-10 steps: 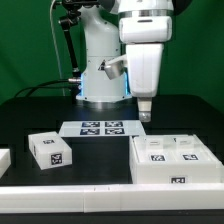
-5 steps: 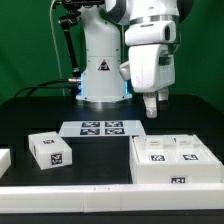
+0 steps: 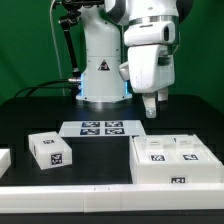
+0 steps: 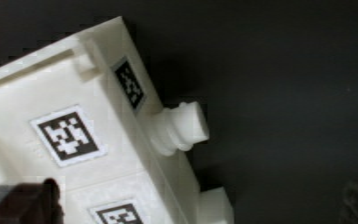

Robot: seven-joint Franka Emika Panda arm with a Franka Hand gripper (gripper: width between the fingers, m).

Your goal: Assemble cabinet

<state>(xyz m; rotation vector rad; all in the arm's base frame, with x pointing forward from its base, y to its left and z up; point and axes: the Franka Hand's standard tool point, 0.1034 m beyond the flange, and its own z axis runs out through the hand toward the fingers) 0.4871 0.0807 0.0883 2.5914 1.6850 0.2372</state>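
Note:
The cabinet (image 3: 172, 162) is a large white box at the exterior view's front right, with small marker tags (image 3: 157, 151) on its top. My gripper (image 3: 152, 106) hangs a short way above the cabinet's back edge and holds nothing. In the wrist view the cabinet (image 4: 69, 110) fills one side, showing its tags and a round knob (image 4: 188, 125). My gripper (image 4: 185, 212) is open there. One dark fingertip (image 4: 19, 203) shows over the cabinet, and the other is faint over the black table.
A small white block with tags (image 3: 50, 150) lies at the front left. The marker board (image 3: 100, 128) lies in the middle before the robot base (image 3: 102, 75). Another white piece (image 3: 4, 158) shows at the left edge. A white ledge (image 3: 70, 197) runs along the front.
From one second ago to half a second ago the arm moved toward the exterior view's right and turned a little. Since then nothing has moved.

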